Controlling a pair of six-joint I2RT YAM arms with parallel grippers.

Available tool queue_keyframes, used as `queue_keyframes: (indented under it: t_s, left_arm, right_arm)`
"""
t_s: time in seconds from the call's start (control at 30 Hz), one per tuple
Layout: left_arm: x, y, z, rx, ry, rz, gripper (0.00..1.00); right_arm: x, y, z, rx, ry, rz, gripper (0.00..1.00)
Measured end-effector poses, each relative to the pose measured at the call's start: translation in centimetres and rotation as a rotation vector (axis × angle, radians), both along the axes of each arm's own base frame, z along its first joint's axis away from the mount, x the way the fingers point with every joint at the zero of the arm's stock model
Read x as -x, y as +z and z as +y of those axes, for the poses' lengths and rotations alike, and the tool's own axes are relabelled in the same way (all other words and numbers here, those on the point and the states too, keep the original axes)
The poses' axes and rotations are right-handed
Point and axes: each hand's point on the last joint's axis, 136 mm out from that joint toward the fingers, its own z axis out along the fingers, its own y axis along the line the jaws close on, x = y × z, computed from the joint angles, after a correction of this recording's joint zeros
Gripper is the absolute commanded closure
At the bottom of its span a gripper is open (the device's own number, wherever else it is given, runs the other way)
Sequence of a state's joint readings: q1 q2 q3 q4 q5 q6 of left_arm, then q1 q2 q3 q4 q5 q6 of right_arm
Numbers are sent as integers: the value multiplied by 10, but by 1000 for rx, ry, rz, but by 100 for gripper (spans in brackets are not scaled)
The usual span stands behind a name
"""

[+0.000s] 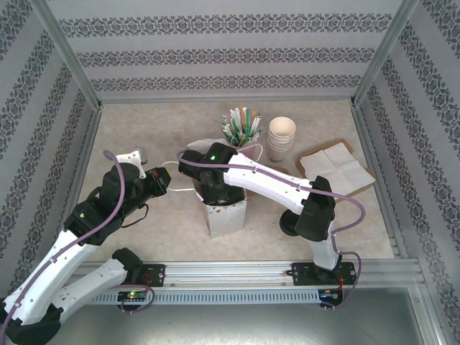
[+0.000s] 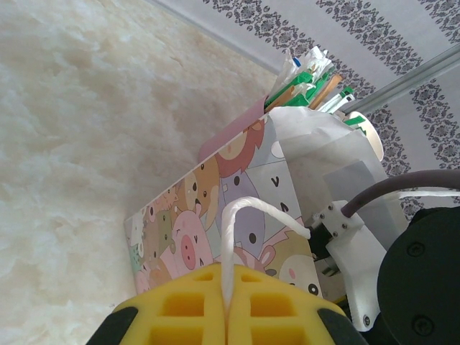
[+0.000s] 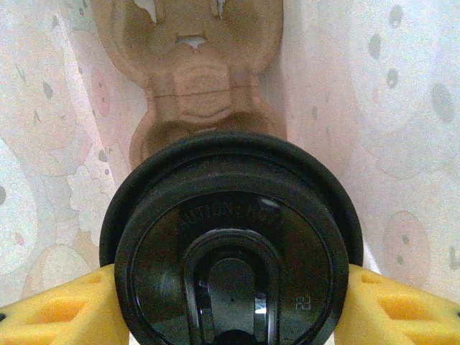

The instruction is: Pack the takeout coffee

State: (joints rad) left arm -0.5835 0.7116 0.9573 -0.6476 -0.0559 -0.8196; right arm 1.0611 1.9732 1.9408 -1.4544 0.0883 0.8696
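The takeout coffee [image 3: 230,244], a cup with a round black lid, sits between my right gripper's [image 3: 230,305] yellow fingers [image 3: 68,305], which are shut on its sides. It hangs inside the cartoon-printed paper bag [image 1: 228,215], above a brown cardboard cup carrier [image 3: 194,79] on the bag's floor. From above, the right gripper [image 1: 214,183] reaches down into the bag's mouth and hides the cup. My left gripper [image 2: 227,280] is shut on the bag's white rope handle [image 2: 241,212] and holds it out to the left of the bag [image 2: 215,208]; in the top view it [image 1: 162,181] is just left of the bag.
Behind the bag stand a holder of wrapped straws and stirrers [image 1: 243,128] and a stack of white lidless paper cups [image 1: 281,136]. White napkins on brown paper [image 1: 336,169] lie at the right. Patterned walls and metal posts [image 1: 72,68] enclose the table.
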Motion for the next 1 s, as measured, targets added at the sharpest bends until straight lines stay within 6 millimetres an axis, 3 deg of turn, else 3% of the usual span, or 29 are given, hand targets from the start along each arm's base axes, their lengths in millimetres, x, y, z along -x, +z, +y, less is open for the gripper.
queue_keyframes:
  t_s: [0.37,0.67,1.0]
  left_arm:
    - [0,-3,0,-3,1,6,100]
    - [-1,-5,-1,-7,1,13,100]
    - [-3,-9,-2,-14,2,28,100]
  right_arm:
    - [-3,0,1,-36,-22,-20,58]
    - [-2,-17,6,-52,-24,-4,59]
    - [-1,-21,6,-51,-23,-1,59]
